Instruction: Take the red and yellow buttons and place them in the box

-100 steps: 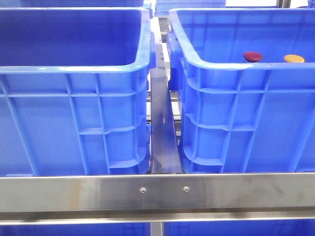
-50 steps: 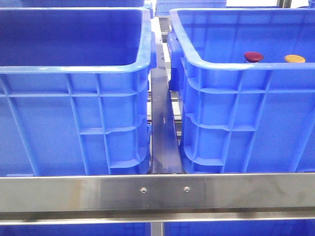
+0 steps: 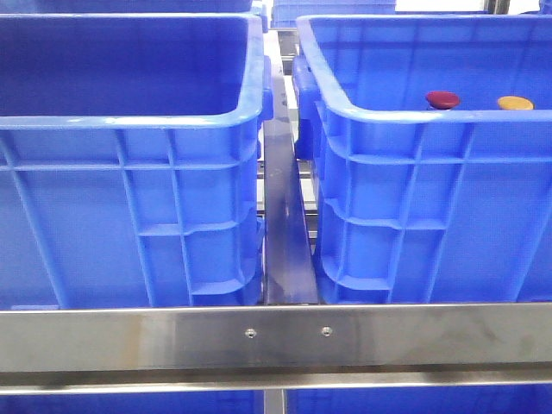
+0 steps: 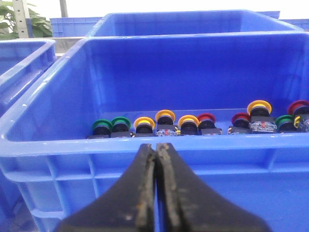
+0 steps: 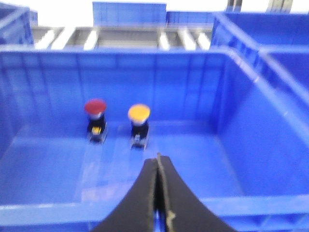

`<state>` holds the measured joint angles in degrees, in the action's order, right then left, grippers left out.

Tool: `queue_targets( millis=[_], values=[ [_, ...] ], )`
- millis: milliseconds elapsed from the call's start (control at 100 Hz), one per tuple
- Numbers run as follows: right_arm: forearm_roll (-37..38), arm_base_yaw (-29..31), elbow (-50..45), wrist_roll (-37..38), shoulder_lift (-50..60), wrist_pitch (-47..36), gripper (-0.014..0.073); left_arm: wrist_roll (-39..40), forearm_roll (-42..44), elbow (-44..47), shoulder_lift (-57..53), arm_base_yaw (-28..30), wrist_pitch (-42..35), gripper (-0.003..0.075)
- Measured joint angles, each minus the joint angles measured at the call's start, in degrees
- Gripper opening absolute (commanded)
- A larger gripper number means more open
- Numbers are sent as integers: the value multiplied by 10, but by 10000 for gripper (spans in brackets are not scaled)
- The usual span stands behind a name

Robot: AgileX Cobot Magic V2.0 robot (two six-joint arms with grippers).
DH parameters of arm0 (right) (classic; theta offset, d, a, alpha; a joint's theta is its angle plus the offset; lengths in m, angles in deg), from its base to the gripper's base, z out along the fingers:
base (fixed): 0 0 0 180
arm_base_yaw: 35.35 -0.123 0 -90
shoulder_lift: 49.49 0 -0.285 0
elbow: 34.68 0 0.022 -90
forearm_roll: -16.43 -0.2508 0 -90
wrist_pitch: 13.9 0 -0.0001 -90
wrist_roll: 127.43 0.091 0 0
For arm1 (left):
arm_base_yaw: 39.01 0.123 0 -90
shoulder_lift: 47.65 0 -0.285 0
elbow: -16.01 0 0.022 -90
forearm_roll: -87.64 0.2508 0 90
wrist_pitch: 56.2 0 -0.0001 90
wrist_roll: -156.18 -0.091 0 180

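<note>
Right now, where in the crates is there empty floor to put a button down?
In the right crate, the floor is bare all around the red button and yellow button. The other crate is crowded: a row of buttons lines its floor.

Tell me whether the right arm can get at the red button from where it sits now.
Probably yes. The right gripper is shut and sits just outside the crate's near rim. The red button stands upright on the crate floor beside the yellow button, with nothing between them and the gripper except that rim.
</note>
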<state>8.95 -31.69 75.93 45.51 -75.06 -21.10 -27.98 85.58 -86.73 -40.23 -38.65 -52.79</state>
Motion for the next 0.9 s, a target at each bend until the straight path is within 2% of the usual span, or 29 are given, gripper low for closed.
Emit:
queue_targets(
  millis=[150,320,600,900],
  values=[
    [53,0,-42,46,36,-33,-69,0,0,0,0,0,0,-20],
    [67,-4,-86,54,78,-34,-69,0,0,0,0,0,0,-20],
    [71,-5,-95,56,175,50,-69,0,0,0,0,0,0,-20],
    [75,-5,-95,71,184,83,-69,0,0,0,0,0,1,-20]
  ],
)
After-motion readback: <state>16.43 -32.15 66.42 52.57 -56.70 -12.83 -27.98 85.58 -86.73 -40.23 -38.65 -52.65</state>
